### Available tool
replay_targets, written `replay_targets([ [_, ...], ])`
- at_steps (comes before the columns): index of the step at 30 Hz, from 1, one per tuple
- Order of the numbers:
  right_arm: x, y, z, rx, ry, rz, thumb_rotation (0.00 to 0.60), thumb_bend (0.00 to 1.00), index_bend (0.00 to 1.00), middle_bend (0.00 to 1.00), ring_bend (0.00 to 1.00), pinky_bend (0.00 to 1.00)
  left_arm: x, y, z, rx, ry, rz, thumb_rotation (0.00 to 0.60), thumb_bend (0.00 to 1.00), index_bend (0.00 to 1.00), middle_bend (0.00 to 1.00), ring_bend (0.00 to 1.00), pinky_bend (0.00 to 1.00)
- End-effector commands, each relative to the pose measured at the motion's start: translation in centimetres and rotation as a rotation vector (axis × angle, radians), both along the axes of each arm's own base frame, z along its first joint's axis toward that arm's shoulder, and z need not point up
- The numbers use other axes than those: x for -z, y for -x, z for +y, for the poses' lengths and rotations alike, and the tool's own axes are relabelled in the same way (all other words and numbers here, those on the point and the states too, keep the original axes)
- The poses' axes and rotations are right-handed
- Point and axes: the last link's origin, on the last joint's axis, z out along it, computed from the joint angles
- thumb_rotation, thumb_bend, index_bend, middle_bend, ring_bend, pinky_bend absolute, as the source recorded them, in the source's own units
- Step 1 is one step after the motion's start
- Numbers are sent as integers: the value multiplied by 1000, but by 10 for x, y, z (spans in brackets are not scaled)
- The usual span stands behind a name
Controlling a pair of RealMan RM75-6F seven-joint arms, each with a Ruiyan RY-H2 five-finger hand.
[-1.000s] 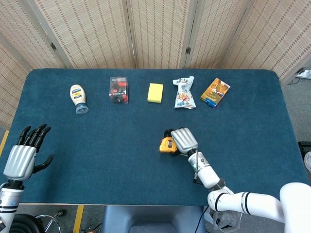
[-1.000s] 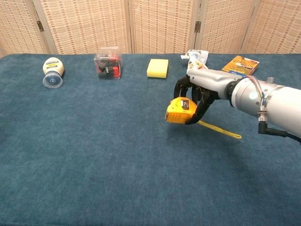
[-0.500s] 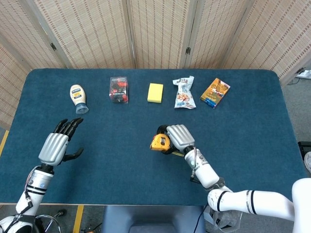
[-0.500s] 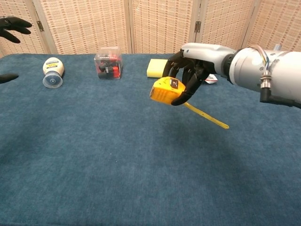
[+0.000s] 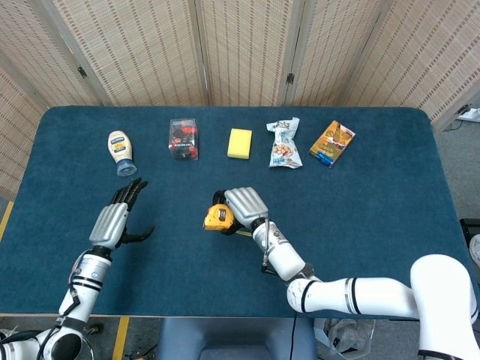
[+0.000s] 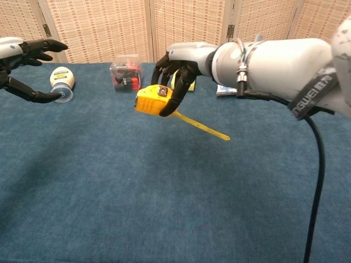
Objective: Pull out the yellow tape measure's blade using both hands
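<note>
My right hand (image 5: pixel 241 206) (image 6: pixel 176 71) grips the yellow tape measure (image 5: pixel 217 218) (image 6: pixel 151 101) and holds it up off the blue table (image 5: pixel 375 195). A short length of yellow blade (image 6: pixel 202 125) sticks out of the case, slanting down to the right with its tip free in the air. My left hand (image 5: pixel 116 220) (image 6: pixel 24 60) hovers open at the left, fingers spread and empty, well apart from the tape measure.
Along the far edge stand a mayonnaise bottle (image 5: pixel 121 151) (image 6: pixel 61 84), a clear box of red and black parts (image 5: pixel 183 139) (image 6: pixel 126 73), a yellow sponge (image 5: pixel 240 143), a snack bag (image 5: pixel 284 143) and an orange box (image 5: pixel 333 142).
My right hand has lifted the tape measure and carried it leftward with the blade trailing. My left hand has come forward and in toward the middle, still open.
</note>
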Motion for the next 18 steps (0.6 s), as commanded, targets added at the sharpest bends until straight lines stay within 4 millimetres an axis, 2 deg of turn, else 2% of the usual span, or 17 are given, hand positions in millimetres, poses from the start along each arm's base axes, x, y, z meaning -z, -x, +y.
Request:
replay_targets([
  [1, 9, -9, -1, 11, -6, 1, 600, 183, 627, 541, 484, 351, 13, -16, 2, -6, 39, -58, 600, 345, 0, 0, 17, 61],
  [18, 33, -29, -14, 46, -12, -50, 600, 182, 627, 541, 486, 351, 41, -46, 3, -38, 47, -117, 600, 344, 0, 0, 0, 50],
])
